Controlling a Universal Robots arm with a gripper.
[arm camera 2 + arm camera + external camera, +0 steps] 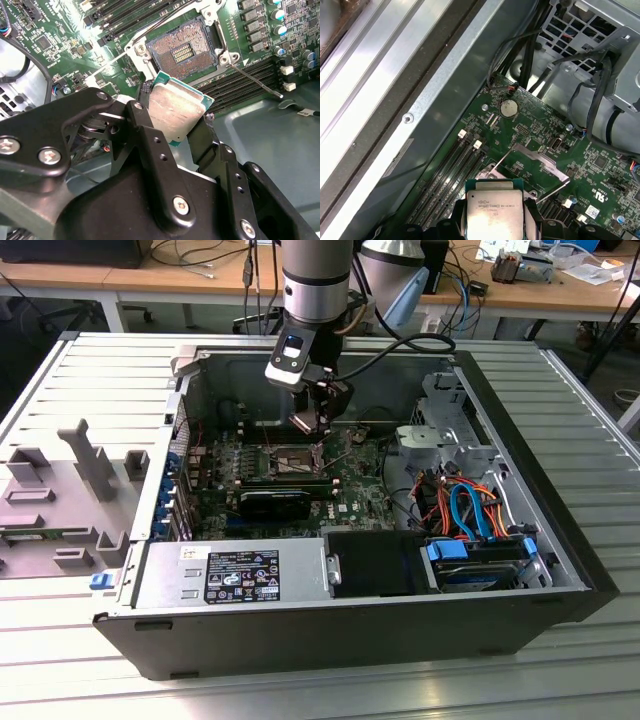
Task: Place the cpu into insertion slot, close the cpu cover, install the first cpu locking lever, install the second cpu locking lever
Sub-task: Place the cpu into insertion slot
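gripper (312, 428) clenched on the cpu (177, 111) by two opposite edges, chip tilted, hovering just to the exterior view's right of the bare insertion slot (182, 50); placing it well likely needs levelling and squaring to the rim, with open room above but a locking lever (255, 78) close beside.

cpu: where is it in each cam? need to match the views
Exterior view: the cpu hangs in the gripper, above the insertion slot.
Second wrist view: the cpu sits between the black fingers, close to the open insertion slot.
First wrist view: the cpu's printed top faces the camera, with the raised cpu cover beyond it.
Shared landmark: the green circuit board.
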